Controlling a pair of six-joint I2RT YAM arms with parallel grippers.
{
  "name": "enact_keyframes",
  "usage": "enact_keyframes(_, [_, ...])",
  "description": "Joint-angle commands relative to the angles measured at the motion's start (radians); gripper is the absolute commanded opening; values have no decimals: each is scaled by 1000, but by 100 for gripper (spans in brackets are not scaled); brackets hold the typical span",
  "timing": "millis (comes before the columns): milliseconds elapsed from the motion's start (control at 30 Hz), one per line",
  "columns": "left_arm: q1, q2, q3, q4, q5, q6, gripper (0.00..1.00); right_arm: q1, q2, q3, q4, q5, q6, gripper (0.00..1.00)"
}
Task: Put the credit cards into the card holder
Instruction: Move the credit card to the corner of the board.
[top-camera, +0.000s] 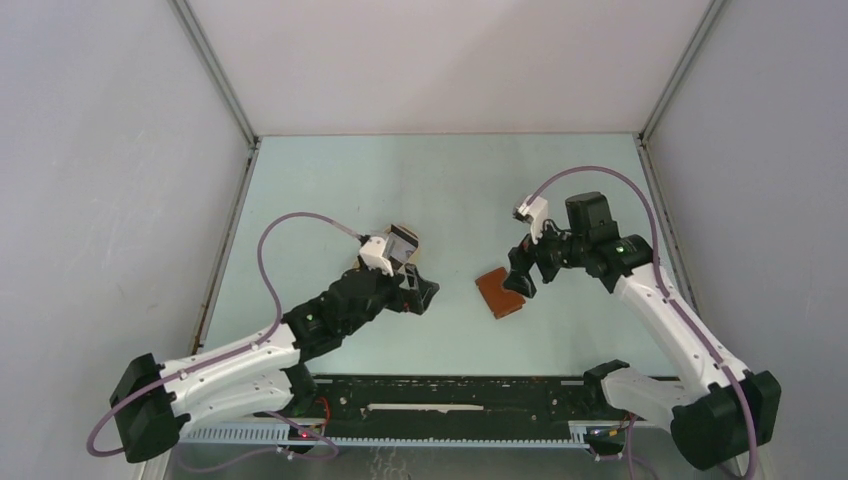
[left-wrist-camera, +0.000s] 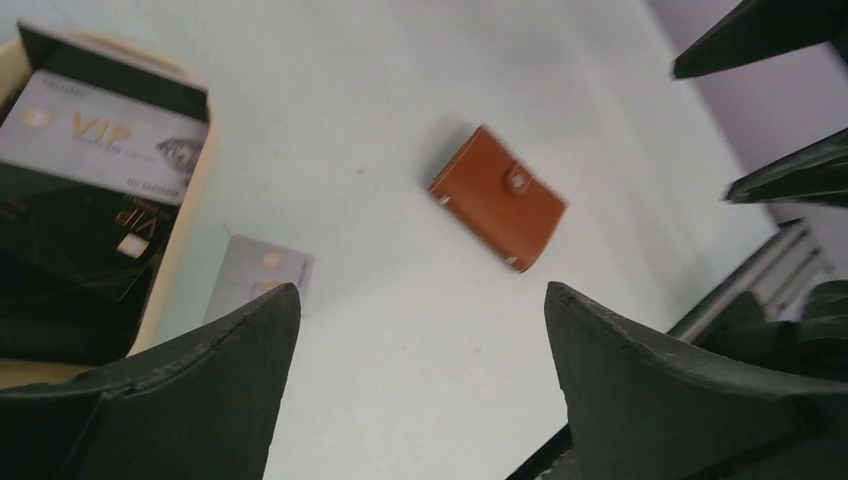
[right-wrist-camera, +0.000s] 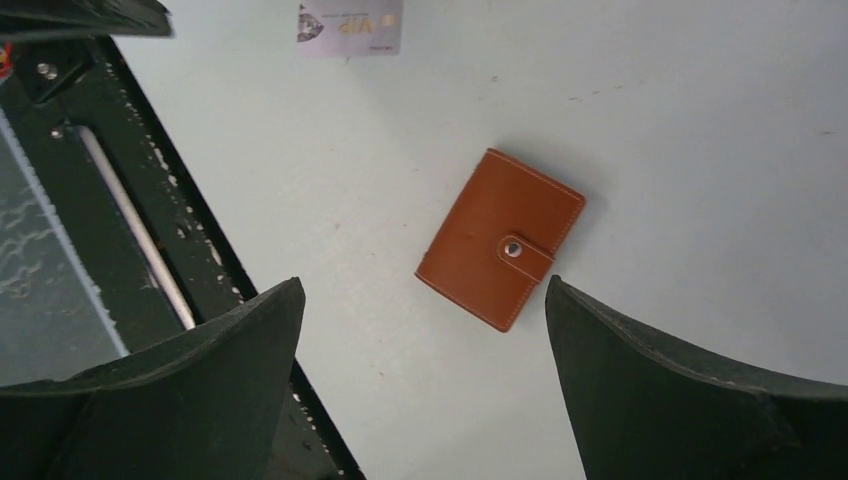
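The card holder (top-camera: 500, 293), a small brown wallet snapped closed, lies flat on the table between my two arms. My right gripper (right-wrist-camera: 425, 290) hangs open well above it, the card holder (right-wrist-camera: 500, 240) lying ahead of the fingertips. My left gripper (left-wrist-camera: 420, 300) is open and empty over bare table, left of the card holder (left-wrist-camera: 497, 197). One grey credit card (left-wrist-camera: 258, 280) lies loose on the table by my left finger. A grey VIP card (left-wrist-camera: 100, 135) and a dark card (left-wrist-camera: 90, 235) rest in a tan tray (left-wrist-camera: 185, 240).
The black rail (right-wrist-camera: 150, 230) runs along the table's near edge, close to the card holder. The loose grey card (right-wrist-camera: 350, 25) shows at the top of the right wrist view. White enclosure walls stand on three sides.
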Motion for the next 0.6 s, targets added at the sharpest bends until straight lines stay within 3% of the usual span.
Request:
enact_keyframes(0, [6,54,46,-124,-47,16,95,-16,65,46,8,-94,44,99])
enact_keyframes(367, [-19,248,125,-228,-130,11,84,-39,130,56,-3,-103,40,99])
enact_keyframes(567, [-26,240,125,-188,-125,42,84,-43,135,55,-5,-85,42,99])
